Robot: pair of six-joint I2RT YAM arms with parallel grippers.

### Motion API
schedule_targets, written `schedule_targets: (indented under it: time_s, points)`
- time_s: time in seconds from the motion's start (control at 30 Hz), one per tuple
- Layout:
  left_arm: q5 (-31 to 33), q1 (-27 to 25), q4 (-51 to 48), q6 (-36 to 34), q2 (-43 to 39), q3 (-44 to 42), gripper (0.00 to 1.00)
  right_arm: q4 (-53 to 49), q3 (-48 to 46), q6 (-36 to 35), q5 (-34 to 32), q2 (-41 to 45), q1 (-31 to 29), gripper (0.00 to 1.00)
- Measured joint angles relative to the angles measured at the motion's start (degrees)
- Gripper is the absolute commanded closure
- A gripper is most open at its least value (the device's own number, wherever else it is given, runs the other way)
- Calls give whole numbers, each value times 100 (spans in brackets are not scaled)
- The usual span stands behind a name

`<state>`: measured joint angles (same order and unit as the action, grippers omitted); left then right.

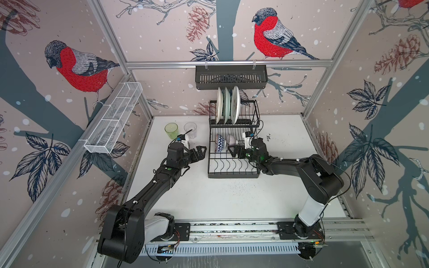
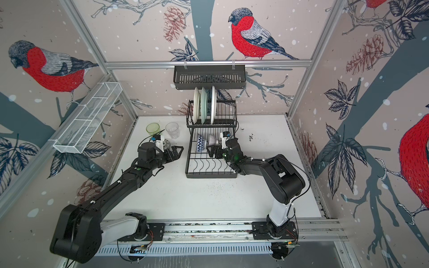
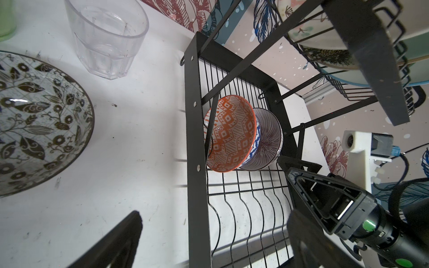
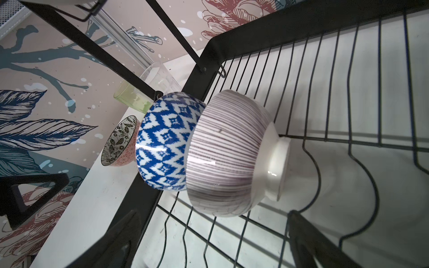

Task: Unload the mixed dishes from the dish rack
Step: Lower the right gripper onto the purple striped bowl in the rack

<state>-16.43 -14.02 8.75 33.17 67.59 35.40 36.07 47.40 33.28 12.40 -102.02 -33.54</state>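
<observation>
Right gripper [image 4: 213, 214]: fingers spread wide above the lower tier of the dish rack [image 1: 233, 175]. The striped bowl [image 4: 222, 150] sits just ahead of the gap between them, apart from both.

The striped bowl is glossy white ceramic with fine dark lines. It rests on its side with its foot ring toward the gripper, nested against the blue bowl [image 4: 167, 139], which has a diamond pattern outside and orange inside.

Left gripper [image 3: 213, 218]: fingers spread, holding nothing, over the table [image 1: 232, 199] just left of the rack.

A leaf-pattern bowl [image 3: 41, 120] stands upright on the table near the left gripper. The clear tumbler [image 1: 190, 130], faceted plastic or glass, stands beside the green tumbler [image 1: 171, 131].

Three plates [image 1: 226, 105] stand on edge in the upper slotted tier. The rack is black wire, with wavy wires along the lower grid.
</observation>
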Motion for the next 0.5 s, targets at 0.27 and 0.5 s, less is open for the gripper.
schedule_targets:
  time_s: [0.27,0.5]
  points:
    - [0,-2,2,-4,26,-9,3,42,127,103,68,-214,2,4]
    - [-7,-2,42,-9,79,-15,3,63,219,103,79,-319,2,5]
